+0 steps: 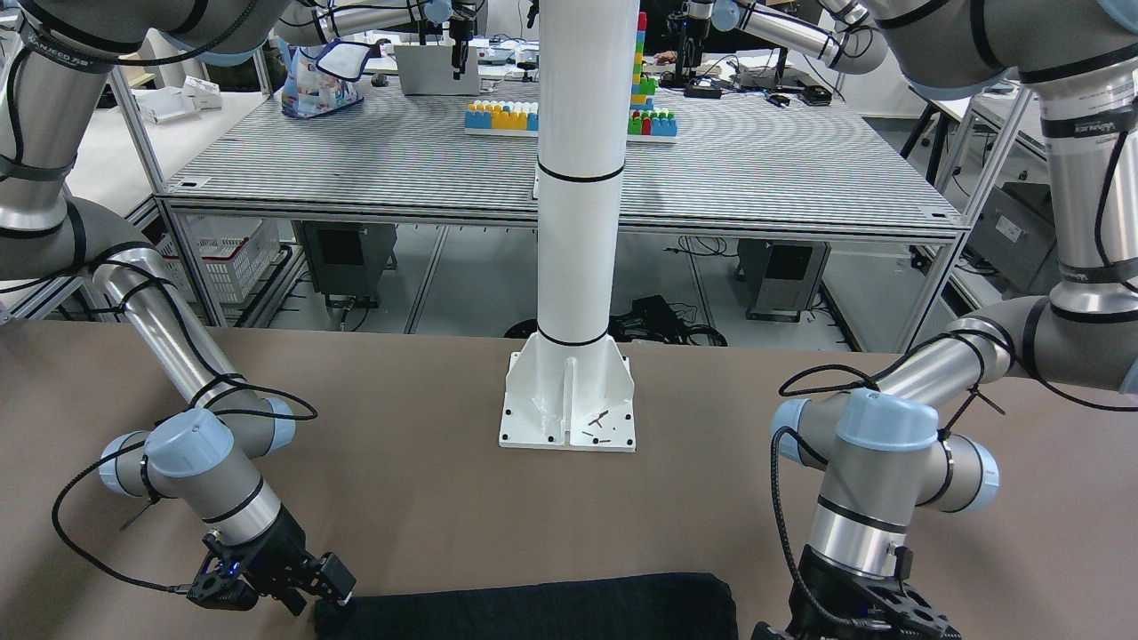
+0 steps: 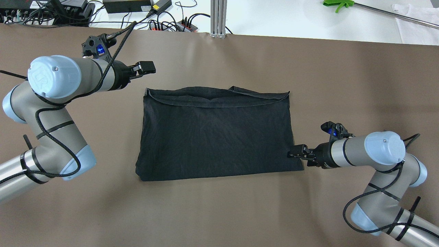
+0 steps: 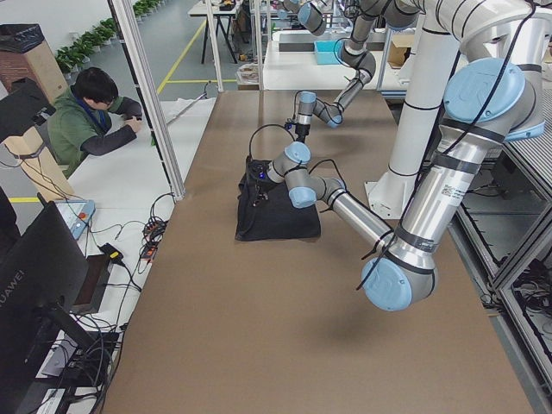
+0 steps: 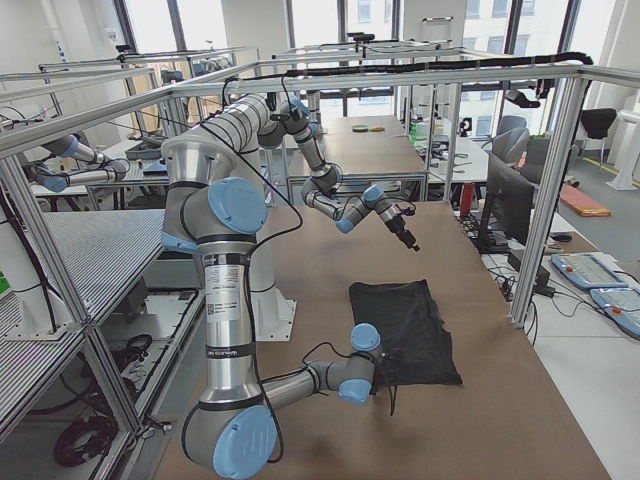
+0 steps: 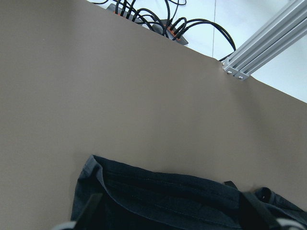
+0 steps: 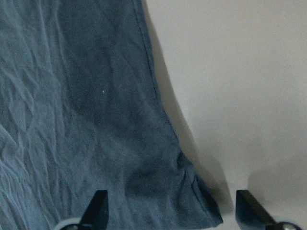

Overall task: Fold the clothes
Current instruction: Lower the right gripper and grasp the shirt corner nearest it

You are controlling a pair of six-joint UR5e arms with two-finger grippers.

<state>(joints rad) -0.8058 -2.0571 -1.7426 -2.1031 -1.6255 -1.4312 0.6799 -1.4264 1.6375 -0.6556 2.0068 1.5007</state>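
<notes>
- left arm (image 2: 51, 113): comes in from the lower left of the overhead view, elbow sharply bent, wrist turned inward
- left gripper (image 2: 148, 67): points toward the middle, fingers (image 5: 92, 207) spread wide
- right arm (image 2: 384, 161): comes in from the lower right, folded at the elbow, wrist low
- right gripper (image 2: 294, 153): points inward, fingers (image 6: 99, 207) well apart

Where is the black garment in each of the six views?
Front-facing: black garment at bottom centre.
Overhead: garment at centre.
Exterior left: garment at centre.
Exterior right: garment lower right of centre.
Left wrist: garment along bottom.
Right wrist: garment fills left.
Shared landmark: brown table.
</notes>
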